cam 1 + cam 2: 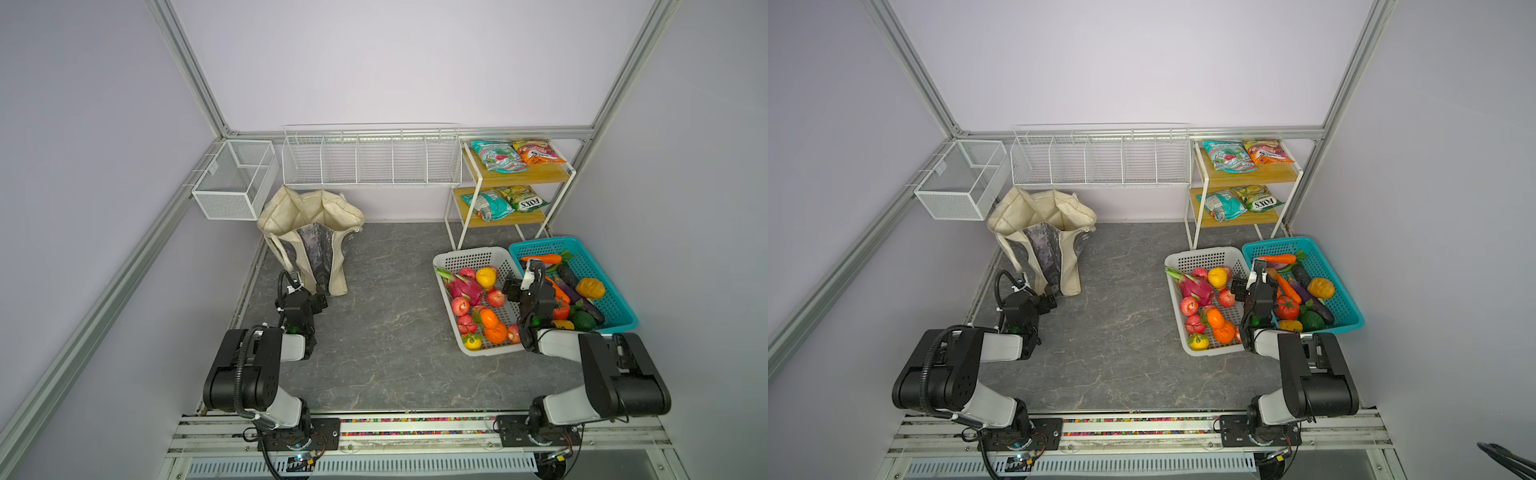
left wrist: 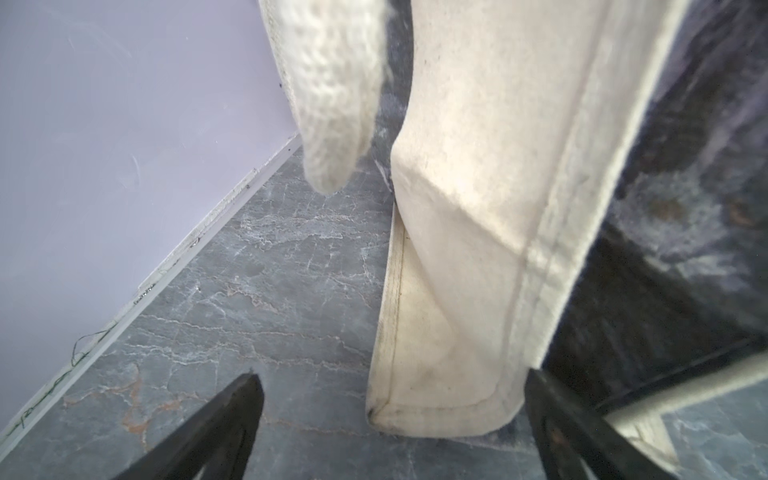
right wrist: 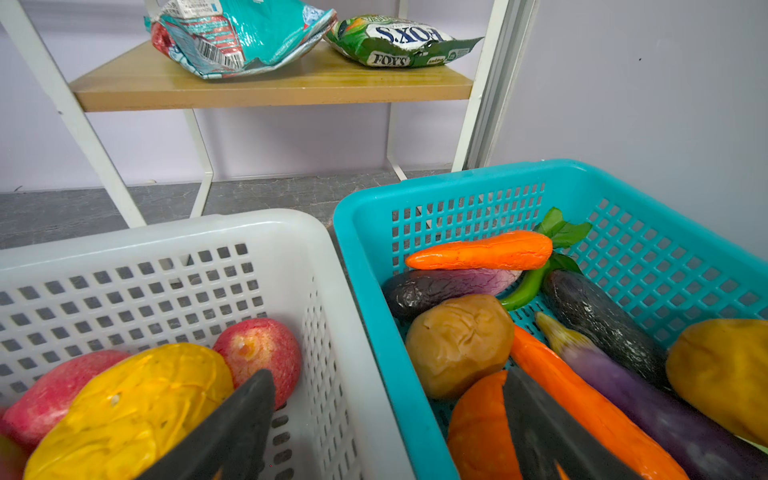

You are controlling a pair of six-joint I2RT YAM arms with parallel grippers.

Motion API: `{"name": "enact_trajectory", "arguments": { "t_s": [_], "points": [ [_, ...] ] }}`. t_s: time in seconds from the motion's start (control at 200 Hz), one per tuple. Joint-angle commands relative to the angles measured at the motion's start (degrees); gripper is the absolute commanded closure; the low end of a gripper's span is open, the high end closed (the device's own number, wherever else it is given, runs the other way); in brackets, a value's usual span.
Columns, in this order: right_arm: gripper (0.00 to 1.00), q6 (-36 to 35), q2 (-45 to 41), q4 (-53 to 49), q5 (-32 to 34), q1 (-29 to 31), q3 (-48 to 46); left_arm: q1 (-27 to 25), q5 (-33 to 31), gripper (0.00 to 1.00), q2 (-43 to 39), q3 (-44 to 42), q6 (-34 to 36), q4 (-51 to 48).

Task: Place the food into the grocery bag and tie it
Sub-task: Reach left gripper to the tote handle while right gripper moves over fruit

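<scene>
1. Two jaws of the left gripper (image 1: 319, 300) stand wide, framing the lower cream edge of the grocery bag (image 1: 309, 224) and gripping nothing.
2. Bag stands upright at the back left, with its long axis vertical and its mouth upward.
3. Right gripper (image 3: 388, 374) gapes empty above the adjoining rims of the white basket (image 1: 469, 257) and teal basket (image 1: 615, 307) — food (image 1: 488, 318) lies inside both.
</scene>
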Motion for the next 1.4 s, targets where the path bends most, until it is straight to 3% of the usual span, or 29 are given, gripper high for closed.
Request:
{"name": "enact_trajectory", "arguments": {
  "t_s": [0.0, 0.25, 0.38, 0.48, 0.655, 0.815, 0.97, 1.09, 1.215, 1.28, 1.395],
  "points": [
    [0.12, -0.8, 2.2, -3.4, -1.8, -0.5, -1.1, -0.4, -1.5, 0.01, 0.4, 2.0, 1.5, 4.2],
    [0.12, -0.6, 0.9, -4.5, -4.0, -1.5, -0.8, -0.7, -1.5, 0.02, -1.8, 2.7, 2.2, 1.4],
    [0.12, 0.0, -6.9, -22.5, -3.4, -1.4, 5.5, -3.6, -2.8, 0.03, -9.0, 7.6, 4.5, -13.7],
    [0.12, 4.9, -11.1, -36.6, -1.8, -1.4, 11.3, -6.2, -2.7, 0.04, -15.3, 9.0, 4.3, -23.8],
    [0.10, 14.5, -16.5, -51.4, -1.4, 0.0, 17.4, -12.1, -6.7, 0.03, -27.9, 8.5, 1.8, -39.9],
    [0.09, 21.6, -19.7, -64.1, -3.5, 2.7, 24.0, -15.0, -10.2, 0.01, -42.0, 10.4, -6.5, -60.0],
    [0.07, 29.1, -20.4, -71.9, -5.8, 6.5, 30.6, -15.2, -11.7, 0.01, -52.0, 17.1, -22.3, -82.7],
    [0.05, 35.9, -18.8, -76.3, -9.2, 9.1, 34.7, -15.2, -11.8, 0.01, -51.9, 23.9, -34.2, -96.6],
    [0.04, 39.3, -16.3, -78.3, -11.2, 14.0, 38.5, -15.2, -10.6, 0.01, -47.9, 31.6, -41.5, -103.7],
    [0.04, 40.4, -14.7, -79.1, -11.6, 16.4, 40.6, -15.2, -10.1, 0.00, -45.7, 36.5, -42.2, -104.0],
    [0.04, 41.0, -11.6, -81.0, -12.9, 20.5, 45.0, -12.3, -6.3, 0.01, -33.8, 49.4, -40.0, -107.4]
  ]
}}
